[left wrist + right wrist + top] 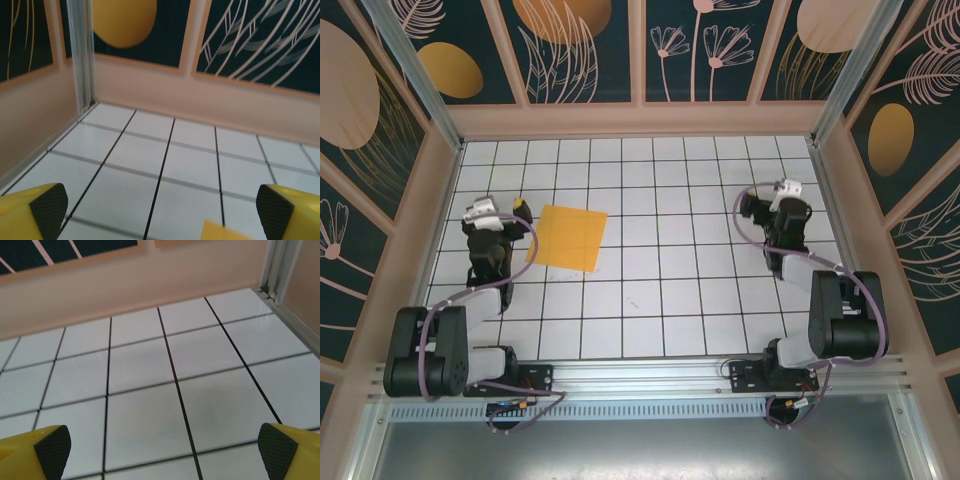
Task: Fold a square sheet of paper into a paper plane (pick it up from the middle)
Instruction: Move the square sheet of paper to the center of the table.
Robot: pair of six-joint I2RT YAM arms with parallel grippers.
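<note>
The enclosure walls fill the upper part and both sides of the top view: dark panels painted with pale plant outlines and orange ovals, framed in light wood. Below them lies the table, white and ruled with a black grid, taking up the middle of the frame.

The left arm rises from the lower left of the top view and the right arm from the lower right, both black with a lilac cable looped along them.

The square sheet of paper lies flat on the table, left of centre in the top view. It is plain orange-yellow, unfolded and unmarked, and is turned a little against the grid lines. In the left wrist view one corner of it pokes up from the bottom edge, right of centre.

The left gripper sits just left of the sheet in the top view, near its upper left corner but apart from it. Its jaws are spread wide, with the black pads of the yellow fingers at the two bottom corners, and it holds nothing.

The right gripper is at the upper right of the top view, well apart from the sheet. It is likewise wide open over bare tiles, grasping nothing.
</note>
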